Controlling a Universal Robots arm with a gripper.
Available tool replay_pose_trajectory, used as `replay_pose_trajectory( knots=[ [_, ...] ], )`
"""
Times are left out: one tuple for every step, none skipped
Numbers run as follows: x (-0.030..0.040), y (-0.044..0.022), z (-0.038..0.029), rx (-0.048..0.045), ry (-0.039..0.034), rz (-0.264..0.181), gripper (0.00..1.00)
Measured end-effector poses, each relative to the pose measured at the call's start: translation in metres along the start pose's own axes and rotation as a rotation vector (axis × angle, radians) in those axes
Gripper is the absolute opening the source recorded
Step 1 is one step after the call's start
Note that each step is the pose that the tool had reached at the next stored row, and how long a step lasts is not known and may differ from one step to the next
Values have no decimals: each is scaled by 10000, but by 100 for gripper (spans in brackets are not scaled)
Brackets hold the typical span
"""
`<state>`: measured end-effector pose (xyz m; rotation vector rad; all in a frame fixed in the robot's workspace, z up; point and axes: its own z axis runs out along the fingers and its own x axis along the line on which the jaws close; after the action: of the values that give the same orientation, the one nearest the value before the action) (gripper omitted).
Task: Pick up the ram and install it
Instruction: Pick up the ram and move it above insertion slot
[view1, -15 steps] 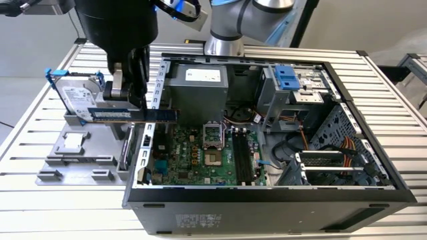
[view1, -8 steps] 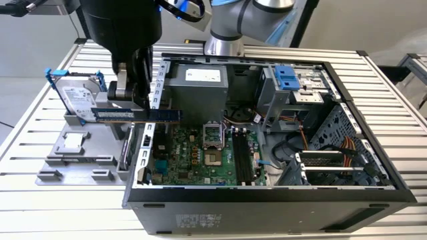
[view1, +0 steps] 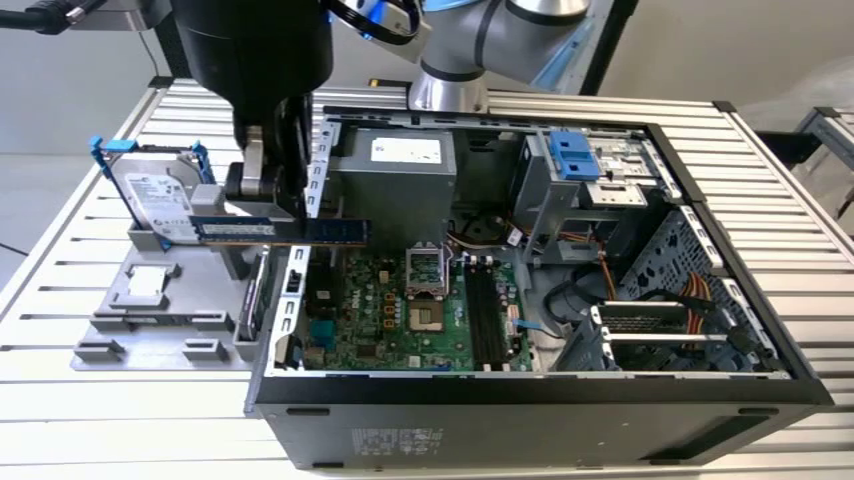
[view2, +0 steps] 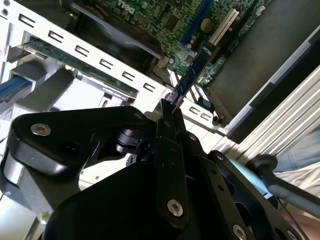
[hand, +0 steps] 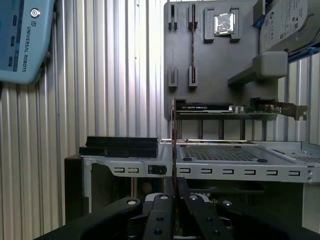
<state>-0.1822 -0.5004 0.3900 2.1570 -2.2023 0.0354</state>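
The ram (view1: 334, 230) is a long dark-blue strip held level above the left wall of the open computer case (view1: 534, 395), as the exterior view shows it. My gripper (view1: 274, 212) is shut on its middle from above. In the second wrist view the ram (view2: 194, 70) sticks out past the fingertips (view2: 165, 112) toward the green motherboard (view2: 175, 20). In the first wrist view the ram (hand: 173, 140) shows edge-on as a thin line rising from the gripper (hand: 173, 186). The black memory slots (view1: 483, 320) lie on the motherboard (view1: 387, 310), to the exterior view's right of the gripper.
A grey fixture plate (view1: 154, 325) lies beside the case at the exterior view's left, with a silver hard drive (view1: 154, 195) in blue rails standing on it. Inside the case sit a power supply (view1: 400, 170), drive bays (view1: 587, 175) and cables (view1: 667, 300). The slatted table (view1: 787, 200) surrounds it.
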Motion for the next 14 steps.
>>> replay_pose_trajectory(
  knots=[
    [0, -6, 0, 0, 0, -1, 0],
    [0, -12, 0, 0, 0, 0, 0],
    [0, -18, 0, 0, 0, -1, 0],
    [0, -24, 0, 1, 0, 0, 0],
    [0, -29, -1, 0, 0, 0, 0],
    [-1, -35, -1, 0, 0, 0, 0],
    [-1, -40, -1, 0, 0, 0, 0],
    [-1, -47, -1, 0, 0, -1, 0],
    [-1, -52, -1, 0, 0, 0, 0],
    [-1, -58, -1, 0, 0, -1, 0],
    [-1, -64, -2, 0, 0, 0, 0],
    [-1, -70, -2, 0, 0, -1, 0],
    [-1, -76, -2, 0, 0, 0, 0],
    [-2, -81, -2, 0, 0, 0, 0]
  ],
)
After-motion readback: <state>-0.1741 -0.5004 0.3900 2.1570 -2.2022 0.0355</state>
